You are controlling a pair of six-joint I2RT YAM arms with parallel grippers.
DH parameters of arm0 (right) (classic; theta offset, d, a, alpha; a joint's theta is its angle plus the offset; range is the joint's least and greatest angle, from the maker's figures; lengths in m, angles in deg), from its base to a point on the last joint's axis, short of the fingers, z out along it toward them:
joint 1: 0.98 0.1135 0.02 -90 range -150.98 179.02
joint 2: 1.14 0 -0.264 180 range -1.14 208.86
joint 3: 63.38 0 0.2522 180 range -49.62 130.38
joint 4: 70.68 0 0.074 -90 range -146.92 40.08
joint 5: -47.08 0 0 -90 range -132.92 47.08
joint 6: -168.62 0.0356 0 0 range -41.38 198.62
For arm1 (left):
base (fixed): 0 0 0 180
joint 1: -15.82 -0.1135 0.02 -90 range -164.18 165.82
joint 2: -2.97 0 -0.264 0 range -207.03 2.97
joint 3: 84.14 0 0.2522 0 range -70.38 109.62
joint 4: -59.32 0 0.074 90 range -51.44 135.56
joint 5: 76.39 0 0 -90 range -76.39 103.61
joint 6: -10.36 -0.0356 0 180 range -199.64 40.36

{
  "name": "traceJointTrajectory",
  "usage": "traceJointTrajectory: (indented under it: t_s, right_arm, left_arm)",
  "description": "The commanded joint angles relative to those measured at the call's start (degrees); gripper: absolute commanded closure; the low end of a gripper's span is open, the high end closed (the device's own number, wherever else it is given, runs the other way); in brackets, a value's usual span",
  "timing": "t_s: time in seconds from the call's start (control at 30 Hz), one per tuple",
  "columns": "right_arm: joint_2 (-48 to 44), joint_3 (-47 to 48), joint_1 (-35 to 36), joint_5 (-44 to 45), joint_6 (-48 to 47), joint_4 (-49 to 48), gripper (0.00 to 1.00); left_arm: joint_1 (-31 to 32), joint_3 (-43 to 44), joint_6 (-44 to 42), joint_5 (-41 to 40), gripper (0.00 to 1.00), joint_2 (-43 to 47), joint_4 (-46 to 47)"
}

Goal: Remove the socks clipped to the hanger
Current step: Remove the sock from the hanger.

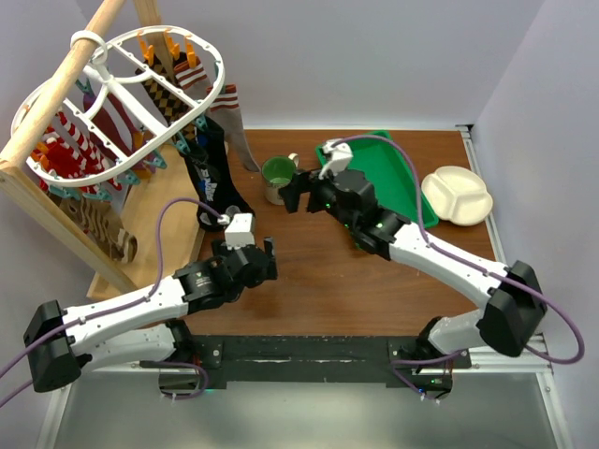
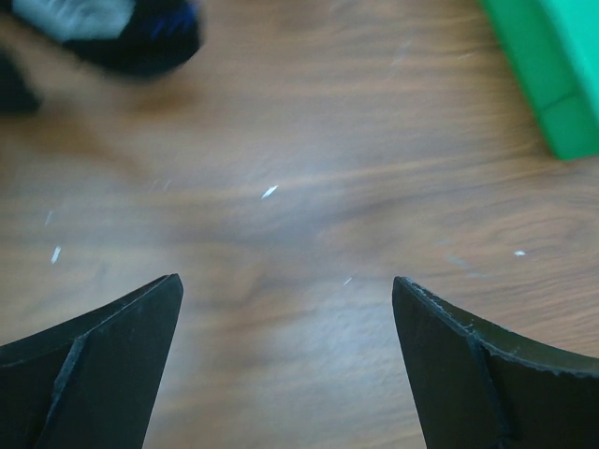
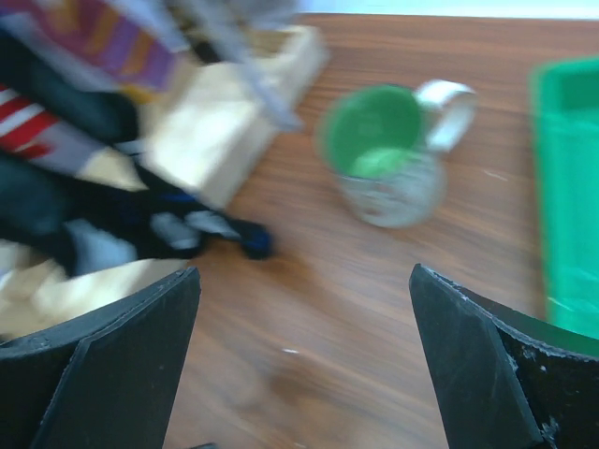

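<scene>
The left gripper (image 1: pixel 270 257) and right gripper (image 1: pixel 288 194) are hovering spread apart, holding nothing, above the counter (image 1: pixel 374 281). The socks (image 1: pixel 208 173) are hanging from the hanger (image 1: pixel 221 75) to their left, untouched.

hanger (image 1: pixel 222 84): white ribbed oval, tilted, raised at far left
socks (image 1: pixel 208 168): striped, checkered, black; clipped on, dangling underneath

No text, label, brand, number or sign can be read in any view.

Black sock (image 1: pixel 213 182) has white and blue patches on the fabric, printed lettering, but they are too blurred and small to read.

Mug (image 3: pixel 388 182) has a mottled pale outer wall, and nothing on it is legible.
</scene>
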Motion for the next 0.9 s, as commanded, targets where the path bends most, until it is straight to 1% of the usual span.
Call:
traceJointTrajectory:
  t_s: [0.0, 0.03, 0.1, 0.17, 0.2, 0.23, 0.3, 0.33, 0.43, 0.53, 0.67, 0.8, 0.87]
  right_arm:
    - [5.11, 9.33, 5.46, -3.81, -4.33, -7.97, 0.02]
    - [6.34, 10.66, 6.26, -3.90, -4.95, -7.88, 0.02]
    - [9.24, 14.08, 8.19, -4.34, -6.53, -8.58, 0.02]
    - [11.43, 15.42, 8.64, -6.27, -6.71, -9.81, 0.04]
    - [11.97, 16.64, 9.25, -7.06, -6.80, -10.51, 0.05]
    - [12.50, 17.35, 9.69, -8.37, -6.89, -10.52, 0.07]
    - [13.99, 19.19, 11.61, -8.74, -7.76, -10.00, 0.09]
    - [14.43, 19.72, 12.32, -8.74, -8.64, -9.82, 0.10]
    - [15.23, 19.64, 15.22, -8.39, -9.61, -10.17, 0.10]
    - [16.19, 18.85, 16.99, -8.30, -9.35, -12.01, 0.10]
    - [19.44, 19.73, 17.69, -8.22, -10.05, -12.72, 0.11]
    - [23.22, 22.36, 17.69, -6.72, -12.16, -13.77, 0.11]
    - [25.77, 24.55, 17.78, -4.71, -13.48, -13.86, 0.11]
  left_arm:
    - [-0.40, -0.75, 13.78, -5.09, 0.00, 2.39, -12.57]
    - [-0.40, -0.93, 16.23, -5.18, 0.00, 3.09, -13.82]
    - [-0.40, -1.54, 18.09, -5.09, 0.00, 3.79, -16.19]
    - [-0.40, -1.63, 21.43, -5.09, 0.00, 4.58, -17.70]
    - [-0.49, -1.54, 23.09, -5.00, 0.00, 4.67, -19.88]
    - [-0.49, -1.54, 26.94, -4.39, 0.00, 4.59, -21.03]
    - [-0.49, -1.46, 30.12, -2.90, 0.00, 4.24, -24.27]
    - [-0.49, -1.02, 32.93, -0.98, 0.00, 3.71, -25.60]
    - [-0.49, -0.49, 35.75, 2.19, 0.00, 3.62, -30.00]
    - [-0.49, -0.14, 38.30, 3.60, 0.00, 5.81, -34.57]
    - [-0.49, 2.32, 43.32, 1.68, 0.00, 10.20, -44.22]
    - [-0.49, 5.22, 45.43, -2.18, 0.00, 13.28, -49.51]
    - [-0.49, 6.19, 44.38, -3.77, 0.00, 13.64, -49.52]
